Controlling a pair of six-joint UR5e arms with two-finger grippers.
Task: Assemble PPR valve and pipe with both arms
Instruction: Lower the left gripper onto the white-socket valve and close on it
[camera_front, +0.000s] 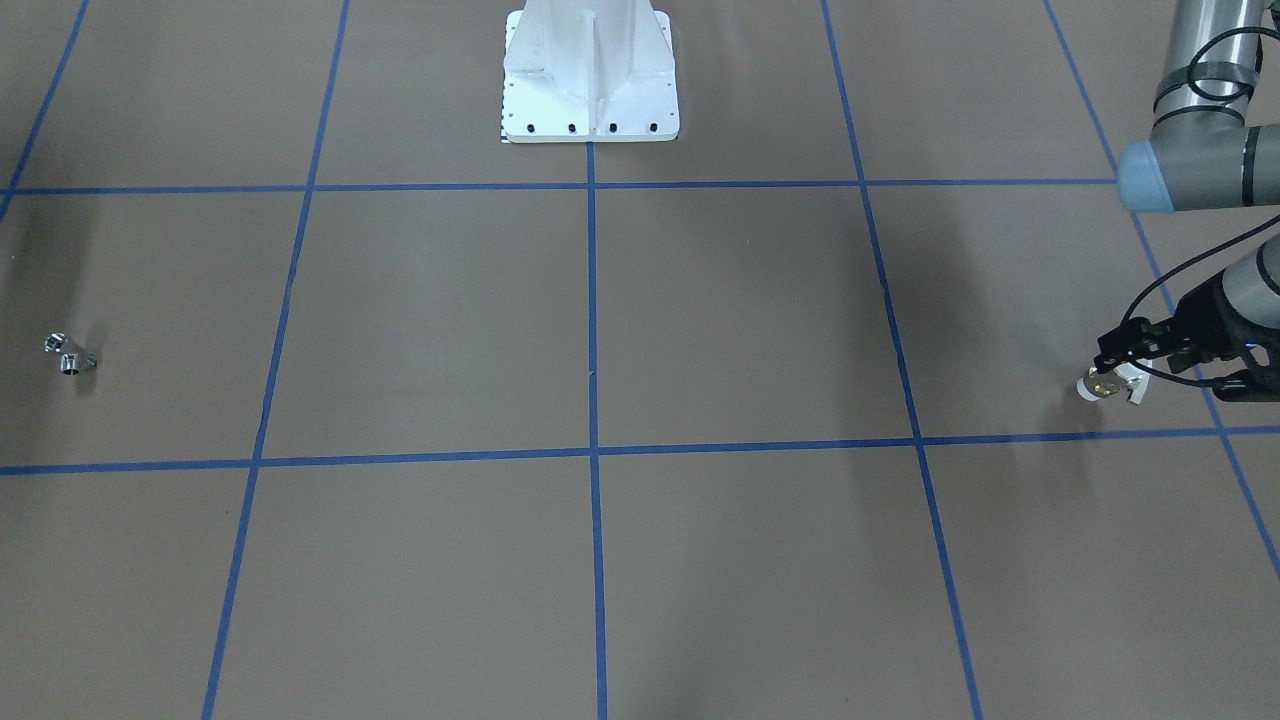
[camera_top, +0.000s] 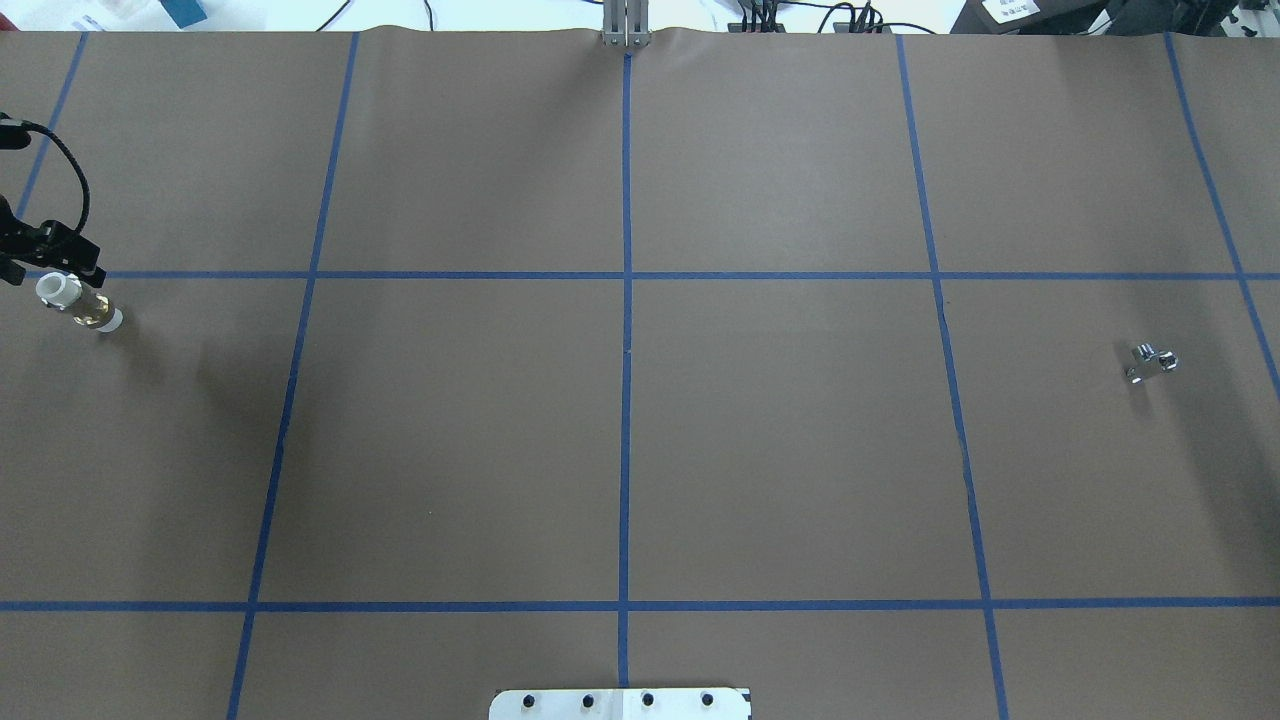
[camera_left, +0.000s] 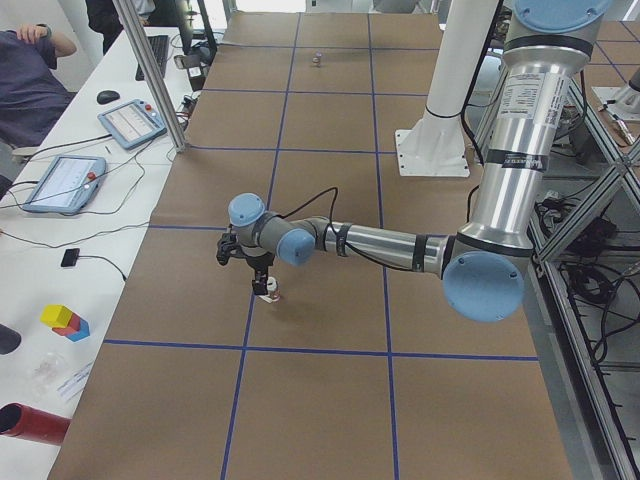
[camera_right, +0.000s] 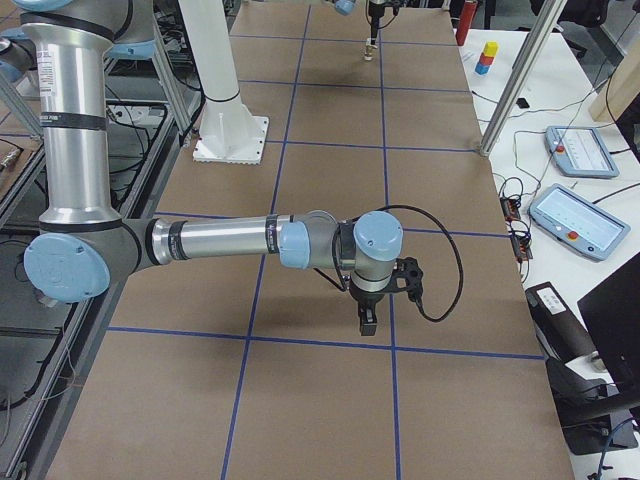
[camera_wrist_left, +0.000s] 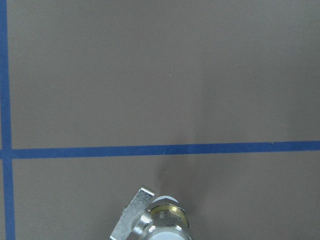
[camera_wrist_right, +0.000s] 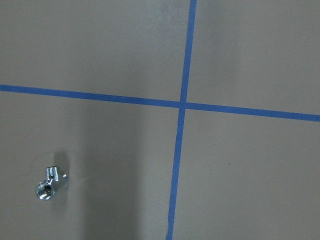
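The PPR valve (camera_front: 1108, 385), with white ends and a brass middle, stands upright under my left gripper (camera_front: 1118, 358) at the table's left end. The gripper is open near its top end, and its lower end is at the brown paper. It also shows in the overhead view (camera_top: 82, 304) and at the bottom of the left wrist view (camera_wrist_left: 161, 221). The chrome pipe (camera_top: 1151, 361) lies alone on the paper at the right end, and shows in the front view (camera_front: 70, 355) and the right wrist view (camera_wrist_right: 48, 182). My right gripper (camera_right: 368, 318) hovers above the table; I cannot tell whether it is open or shut.
The white pedestal base (camera_front: 590, 85) stands at the robot's edge of the table. Blue tape lines (camera_top: 626, 300) grid the brown paper. A side bench holds tablets (camera_left: 62, 182), coloured blocks (camera_left: 64, 320) and a red cylinder (camera_left: 30, 423). A metal post (camera_left: 150, 75) stands at the opposite edge, by the bench.
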